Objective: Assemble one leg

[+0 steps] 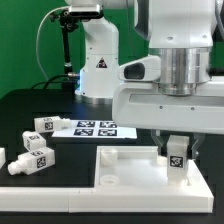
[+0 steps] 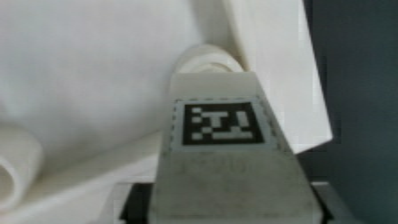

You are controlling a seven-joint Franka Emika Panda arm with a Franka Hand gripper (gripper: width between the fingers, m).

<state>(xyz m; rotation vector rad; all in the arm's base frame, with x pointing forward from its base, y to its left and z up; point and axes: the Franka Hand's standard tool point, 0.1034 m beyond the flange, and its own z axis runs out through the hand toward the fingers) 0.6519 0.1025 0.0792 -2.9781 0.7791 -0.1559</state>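
Observation:
My gripper [image 1: 176,150] is shut on a white leg [image 1: 176,152] with a black-and-white tag, held upright over the right part of the large white square panel [image 1: 130,170] at the front. In the wrist view the leg [image 2: 222,150] fills the middle, its tagged face toward the camera and its far end at a corner of the panel [image 2: 107,100]; the fingertips [image 2: 137,205] show dark at both sides of it. I cannot tell whether the leg touches the panel. Three more legs lie at the exterior view's left, one [image 1: 47,125] behind, two [image 1: 32,158] in front.
The marker board [image 1: 88,128] lies on the black table behind the panel. The arm's white base [image 1: 97,65] stands at the back, with a black stand and cable [image 1: 66,45] to its left.

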